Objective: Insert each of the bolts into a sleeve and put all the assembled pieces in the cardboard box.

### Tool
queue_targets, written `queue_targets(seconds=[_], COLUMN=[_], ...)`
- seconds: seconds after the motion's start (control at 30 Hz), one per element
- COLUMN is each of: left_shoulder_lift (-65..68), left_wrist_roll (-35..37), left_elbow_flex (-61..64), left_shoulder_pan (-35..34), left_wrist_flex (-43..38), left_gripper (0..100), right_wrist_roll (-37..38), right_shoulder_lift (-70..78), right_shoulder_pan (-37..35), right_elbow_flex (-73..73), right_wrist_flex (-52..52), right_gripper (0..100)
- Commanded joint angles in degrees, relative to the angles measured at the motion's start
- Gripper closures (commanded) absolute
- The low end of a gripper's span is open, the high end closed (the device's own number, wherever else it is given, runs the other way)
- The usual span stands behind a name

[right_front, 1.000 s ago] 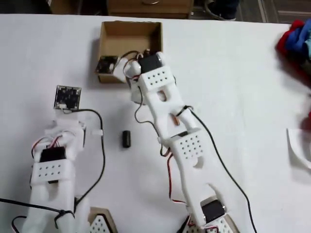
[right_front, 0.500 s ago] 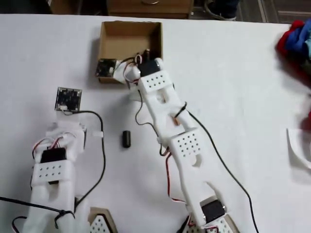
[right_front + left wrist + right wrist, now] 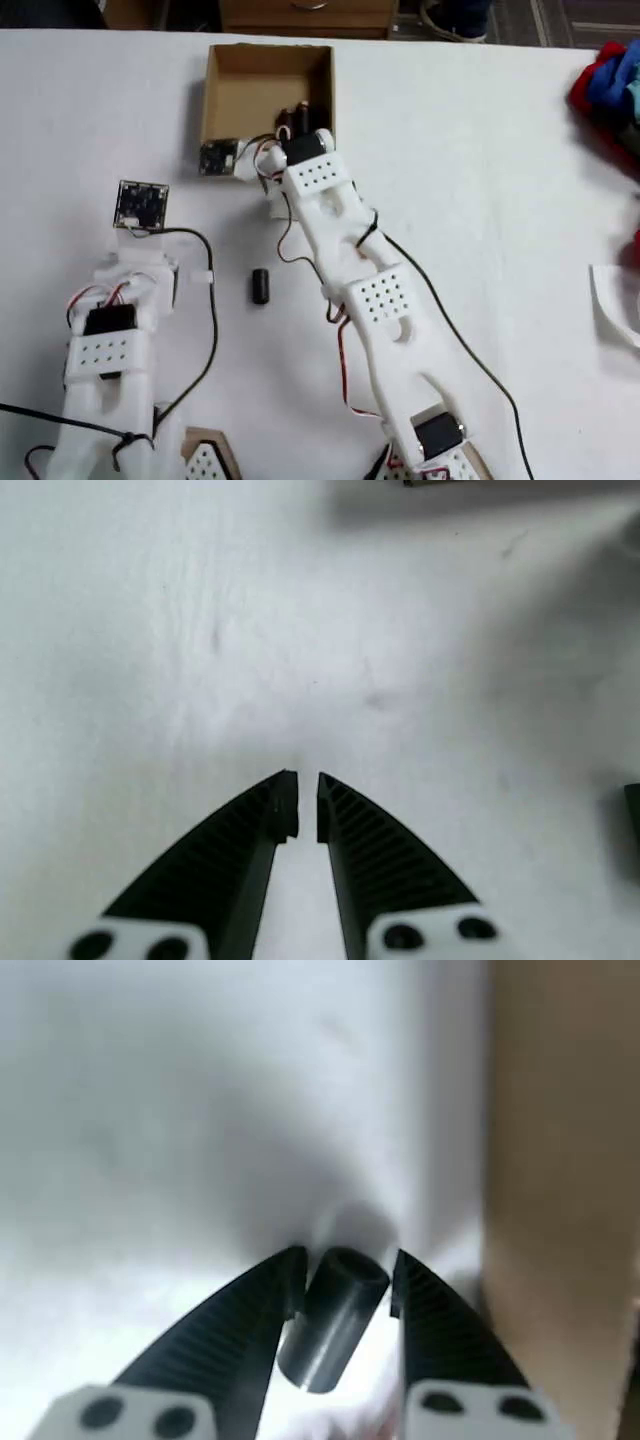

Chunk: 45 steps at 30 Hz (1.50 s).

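The right gripper (image 3: pixel 345 1272) is closed onto a short dark cylindrical piece (image 3: pixel 335 1315), one jaw against each side of its round wall. It holds the piece just outside the near wall of the box rather than over the opening. The white bench (image 3: pixel 480 150) carries everything. On it, the open brown cardboard box (image 3: pixel 225 70) is the only container. It has a few dark pieces (image 3: pixel 293 118) in the corner nearest the right arm's wrist, apparently two, though the exact count is hard to tell. A second small black cylinder (image 3: pixel 260 286) lies loose on the bench between the two arms, well apart from the box. The left gripper (image 3: pixel 300 802) sits low over bare bench with its jaws drawn almost together, only a slit between them, and nothing in them. The held piece looks rigid and light, so crushing it is unlikely. Its smooth curved wall is the likelier trouble, since it could roll or pivot between the jaws. The safest hold is probably across the middle of its length. Whether a bolt already sits inside it cannot be made out.
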Motion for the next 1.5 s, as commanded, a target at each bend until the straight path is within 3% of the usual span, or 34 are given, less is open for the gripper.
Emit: queue_targets(seconds=[0.0,0.17,0.4,0.63,0.77,0.87,1.33,1.47], left_shoulder_lift=[-0.09,-0.18,-0.18,-0.18,-0.18,-0.18,-0.18,-0.18], left_wrist_roll=[-0.09,-0.09,-0.09,-0.09,-0.09,-0.09,-0.09,-0.09], left_elbow_flex=[-0.22,-0.31,-0.4,-0.4,-0.4,-0.4,-0.4,-0.4], left_shoulder_pan=[0.09,0.09,0.09,0.09,0.09,0.09,0.09,0.09], left_wrist_flex=[-1.23,-1.23,-1.23,-1.23,-1.23,-1.23,-1.23,-1.23], left_gripper=[94,94,94,94,94,94,94,94], right_wrist_roll=[4.13,4.75,3.87,-8.44,-8.88,-8.88,-8.79,-8.79], right_shoulder_lift=[0.13,-0.57,-4.88,-5.49,-5.23,-5.23,-5.05,-5.05], right_shoulder_pan=[0.48,0.92,0.22,-0.84,-2.07,-2.77,0.48,0.4], right_elbow_flex=[0.44,0.35,0.35,0.35,0.44,0.44,1.14,1.14], right_wrist_flex=[6.29,8.75,8.92,8.84,8.66,8.57,7.96,7.96], right_gripper=[86.5,87.1,97.8,86.1,74.1,72.8,81.4,97.9])
